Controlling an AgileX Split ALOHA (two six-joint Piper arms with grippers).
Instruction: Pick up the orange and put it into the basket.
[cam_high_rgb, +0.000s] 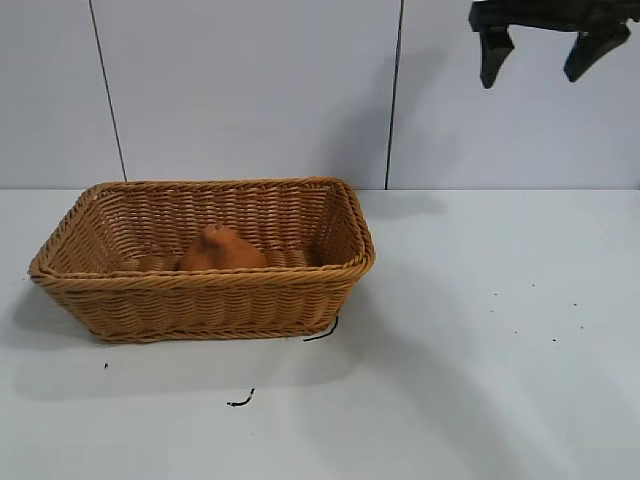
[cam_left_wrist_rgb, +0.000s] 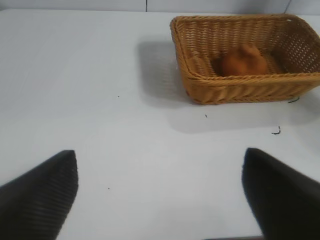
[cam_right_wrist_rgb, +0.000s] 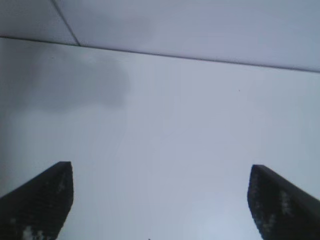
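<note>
The orange (cam_high_rgb: 221, 249) sat inside the basket (cam_high_rgb: 200, 300), which stood on the left part of the white table (cam_high_rgb: 480, 380). High at the upper right, the right gripper (cam_high_rgb: 540, 50) hung with its fingers spread apart, holding nothing.

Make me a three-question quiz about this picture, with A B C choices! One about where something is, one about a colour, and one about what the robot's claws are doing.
1. Where is the orange?
A. On the table beside the basket
B. Inside the basket
C. Held in a gripper

2. What colour is the basket?
A. Tan-brown
B. Blue
C. Black

3. How is the right gripper, high at the exterior view's upper right?
A. Shut on the orange
B. Open and empty
C. Resting in the basket

Answers:
1 B, the fruit sits within the wicker walls.
2 A, the weave is tan-brown.
3 B, its fingers stand apart with nothing between. The left gripper is open too, over the bare table.
</note>
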